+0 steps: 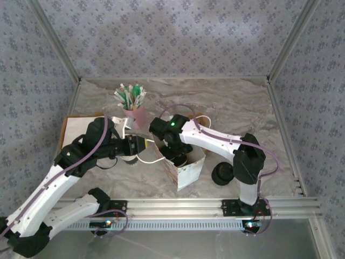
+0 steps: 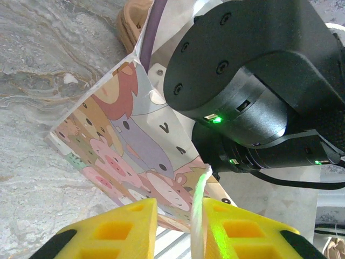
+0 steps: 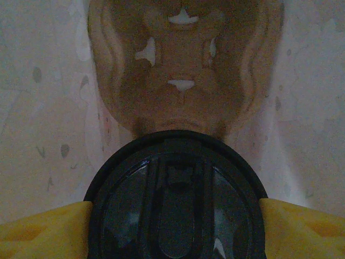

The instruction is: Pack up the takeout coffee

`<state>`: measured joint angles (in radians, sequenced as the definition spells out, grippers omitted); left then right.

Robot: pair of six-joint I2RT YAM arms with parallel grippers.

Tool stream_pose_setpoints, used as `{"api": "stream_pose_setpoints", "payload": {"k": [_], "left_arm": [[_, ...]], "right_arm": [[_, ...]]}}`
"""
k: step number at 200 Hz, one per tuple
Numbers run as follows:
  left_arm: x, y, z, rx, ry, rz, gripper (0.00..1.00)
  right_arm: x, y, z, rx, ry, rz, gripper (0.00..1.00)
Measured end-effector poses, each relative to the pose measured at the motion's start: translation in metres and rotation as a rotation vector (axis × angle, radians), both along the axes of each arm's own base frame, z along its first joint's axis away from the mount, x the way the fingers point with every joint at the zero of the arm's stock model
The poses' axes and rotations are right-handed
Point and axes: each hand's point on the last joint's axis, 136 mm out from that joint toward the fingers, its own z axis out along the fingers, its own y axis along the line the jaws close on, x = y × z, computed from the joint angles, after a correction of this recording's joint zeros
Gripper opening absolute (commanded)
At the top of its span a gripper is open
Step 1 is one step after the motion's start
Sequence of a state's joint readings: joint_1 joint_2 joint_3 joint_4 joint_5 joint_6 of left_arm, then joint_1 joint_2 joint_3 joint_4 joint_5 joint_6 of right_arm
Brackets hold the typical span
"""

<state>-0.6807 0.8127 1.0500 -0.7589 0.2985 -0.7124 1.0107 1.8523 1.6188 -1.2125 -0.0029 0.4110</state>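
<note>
The takeout coffee [image 3: 175, 205] shows from above as a round black lid, down inside the white cartoon-printed paper bag [image 1: 188, 170]. My right gripper [image 3: 175, 218] is shut on it, with a yellow finger pressed to each side of the lid. Below it lies a brown cardboard cup carrier [image 3: 183, 59] on the bag's floor. My left gripper [image 2: 175, 221] is at the bag's left rim [image 2: 124, 145]. The bag's white cord handle [image 2: 200, 199] runs between its fingers against the right one, with a gap beside it.
A pink cup of green-and-white sticks [image 1: 135, 110] stands just behind the bag. A black lid lies right of the bag by the right arm's base. A flat board [image 1: 67, 127] lies at the far left. The right arm's black wrist [image 2: 242, 81] hangs over the bag's mouth.
</note>
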Motion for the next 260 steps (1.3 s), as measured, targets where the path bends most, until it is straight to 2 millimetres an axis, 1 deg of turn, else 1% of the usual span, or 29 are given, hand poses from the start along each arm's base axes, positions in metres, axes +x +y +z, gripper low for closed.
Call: {"api": "stream_pose_setpoints", "payload": {"k": [33, 95, 142, 174, 260], "left_arm": [[0.000, 0.000, 0.000, 0.000, 0.000, 0.001, 0.27], [0.001, 0.000, -0.001, 0.004, 0.001, 0.003, 0.33], [0.003, -0.001, -0.004, 0.015, 0.008, 0.004, 0.42], [0.003, -0.001, -0.004, 0.017, 0.008, 0.005, 0.47], [0.003, 0.001, -0.006, 0.024, 0.009, 0.011, 0.55]], "right_arm": [[0.000, 0.000, 0.000, 0.003, -0.002, 0.000, 0.80], [0.001, 0.002, -0.004, 0.019, -0.011, 0.000, 0.80], [0.002, 0.004, -0.007, 0.031, -0.014, 0.000, 0.80], [0.002, 0.005, -0.008, 0.038, -0.013, -0.001, 0.80], [0.003, 0.006, -0.011, 0.053, -0.019, -0.002, 0.80]]}}
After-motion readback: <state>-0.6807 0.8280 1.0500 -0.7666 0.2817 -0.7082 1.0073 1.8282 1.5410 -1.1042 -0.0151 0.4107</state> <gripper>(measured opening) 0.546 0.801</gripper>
